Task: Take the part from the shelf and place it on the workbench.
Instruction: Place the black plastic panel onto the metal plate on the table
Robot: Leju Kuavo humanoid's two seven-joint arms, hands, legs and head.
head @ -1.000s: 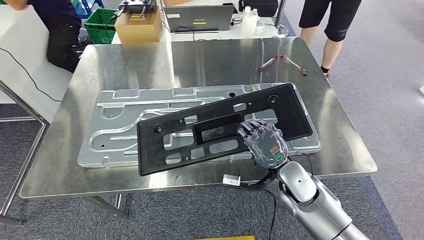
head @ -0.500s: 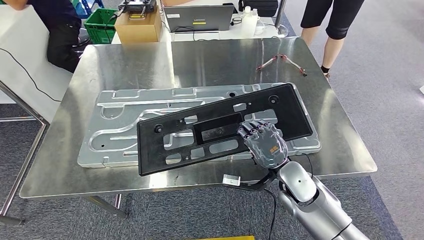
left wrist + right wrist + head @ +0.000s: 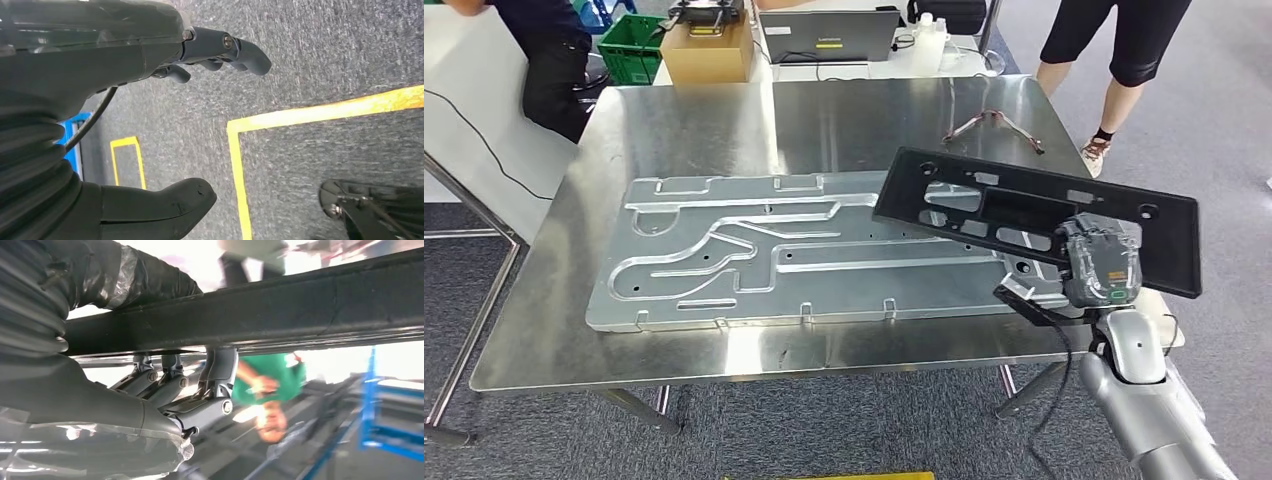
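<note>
Over the steel worktop's (image 3: 674, 345) right edge, my right hand (image 3: 1102, 265) fingers (image 3: 216, 371) grip the long black plastic perforated panel (image 3: 984, 205); left hand (image 3: 100, 75) fingers spread.

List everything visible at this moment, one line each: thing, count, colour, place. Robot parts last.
Black panel: 1, black, held tilted over the workbench's right side.
Metal plate: 1, silver, flat on the workbench.
Workbench: 1, steel, centre.
Wire harness: 1, reddish, far right of the workbench.
Cardboard box: 1, brown, on the table behind.
Laptop: 1, grey, same table.
Green crate: 1, far left.
People: 2, one seated at the left, one standing beyond the workbench.
Right hand: grips the panel's near edge.
Left hand: hangs over grey floor, fingers apart.
</note>
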